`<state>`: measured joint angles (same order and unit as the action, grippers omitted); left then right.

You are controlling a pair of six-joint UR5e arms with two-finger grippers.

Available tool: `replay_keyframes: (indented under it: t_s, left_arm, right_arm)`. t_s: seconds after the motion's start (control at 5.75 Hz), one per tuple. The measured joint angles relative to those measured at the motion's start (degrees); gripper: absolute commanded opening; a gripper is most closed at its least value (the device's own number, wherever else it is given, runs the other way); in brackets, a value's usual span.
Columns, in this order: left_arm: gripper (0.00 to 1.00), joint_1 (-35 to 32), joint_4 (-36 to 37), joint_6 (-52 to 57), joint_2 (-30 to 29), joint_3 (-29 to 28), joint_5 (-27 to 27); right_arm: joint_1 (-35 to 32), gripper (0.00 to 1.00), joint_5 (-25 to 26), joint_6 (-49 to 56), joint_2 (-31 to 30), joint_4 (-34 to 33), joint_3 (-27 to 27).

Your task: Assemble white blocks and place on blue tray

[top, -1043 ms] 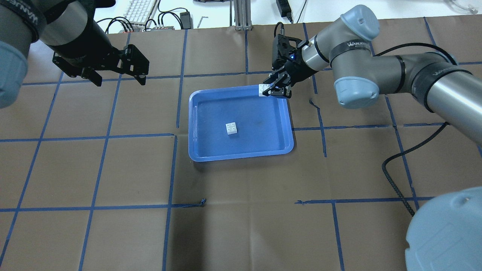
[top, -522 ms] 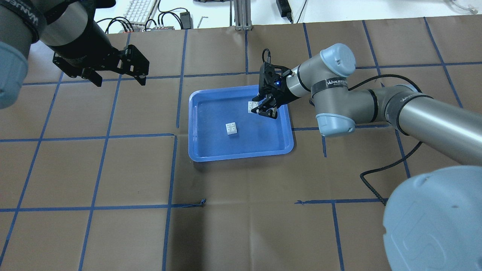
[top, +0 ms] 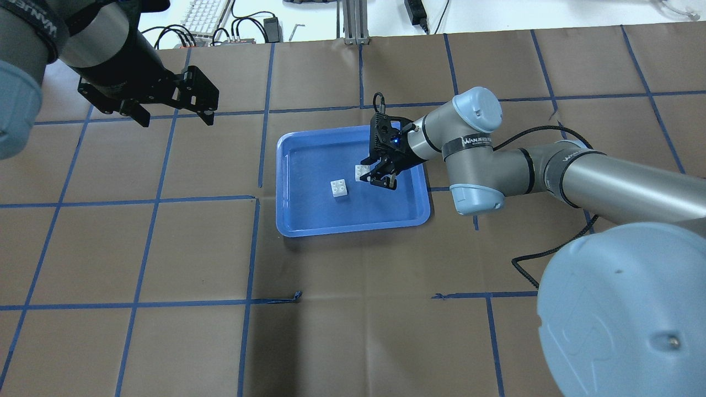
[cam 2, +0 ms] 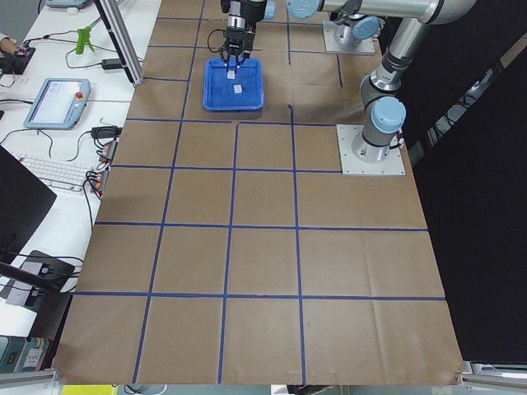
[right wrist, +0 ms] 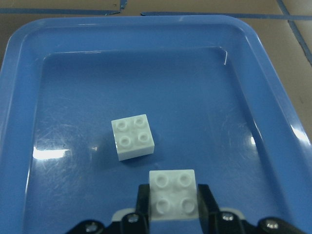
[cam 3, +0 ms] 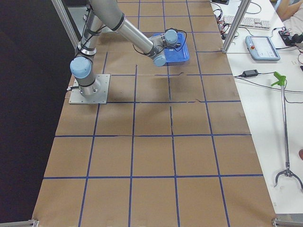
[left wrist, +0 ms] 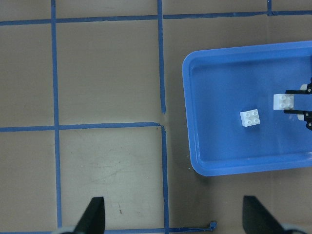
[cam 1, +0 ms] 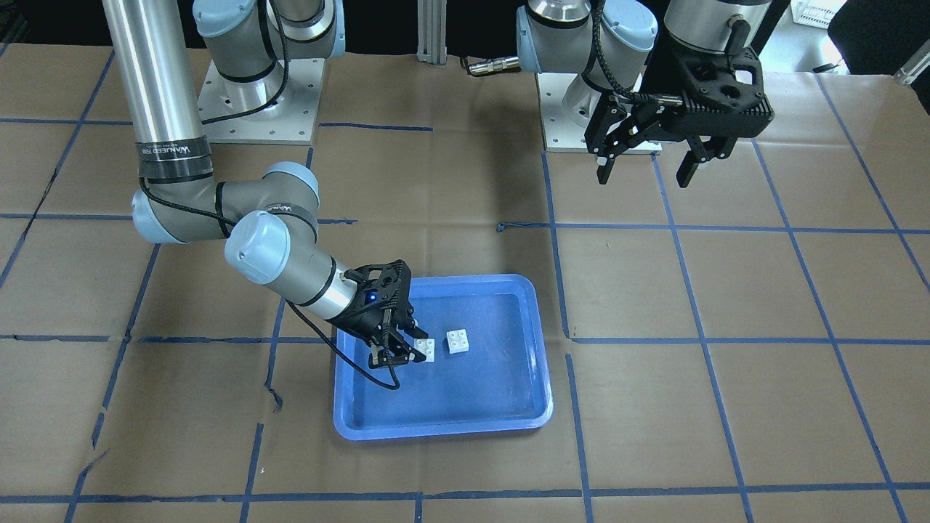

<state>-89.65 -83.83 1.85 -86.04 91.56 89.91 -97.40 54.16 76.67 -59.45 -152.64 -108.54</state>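
One white block (top: 339, 188) lies studs up on the floor of the blue tray (top: 292, 227); it also shows in the front view (cam 1: 458, 341), the left wrist view (left wrist: 250, 117) and the right wrist view (right wrist: 132, 136). My right gripper (top: 370, 175) is shut on the second white block (top: 362, 172), held studs up just above the tray floor, a short way right of the first block (right wrist: 173, 193) (cam 1: 426, 349) (left wrist: 283, 101). My left gripper (top: 175, 113) is open and empty, high over the table's far left, well clear of the tray (cam 1: 647, 165).
The tray (cam 1: 443, 428) sits mid-table on brown paper with blue tape lines. A keyboard (top: 204, 16) and cables lie beyond the far edge. The right arm's black cable (top: 546, 248) loops over the table to the right of the tray.
My right gripper has carried its white block from the tray's far right corner down and inward, to just right of the block lying in the tray. The left arm has not moved.
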Motion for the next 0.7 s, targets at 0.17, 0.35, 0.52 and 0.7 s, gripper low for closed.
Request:
replay_keyframes:
  t_s: [0.17,0.35,0.52,0.7]
  left_arm:
    - [1.0,0.0,0.0,0.0,0.0,0.0,0.0]
    - [1.0,0.0,0.0,0.0,0.0,0.0,0.0]
    - [1.0,0.0,0.0,0.0,0.0,0.0,0.0]
    - [1.0,0.0,0.0,0.0,0.0,0.0,0.0]
  right_arm:
    - [-0.8,0.23,0.0,0.0,0.2,-0.2,-0.2]
    - [-1.1,0.23,0.0,0.1,0.8,-0.6,-0.2]
    - [-1.2,0.23,0.0,0.0,1.5,-1.2,-0.2]
    - [-1.3,0.23,0.0,0.0,1.8,-1.6,-0.2]
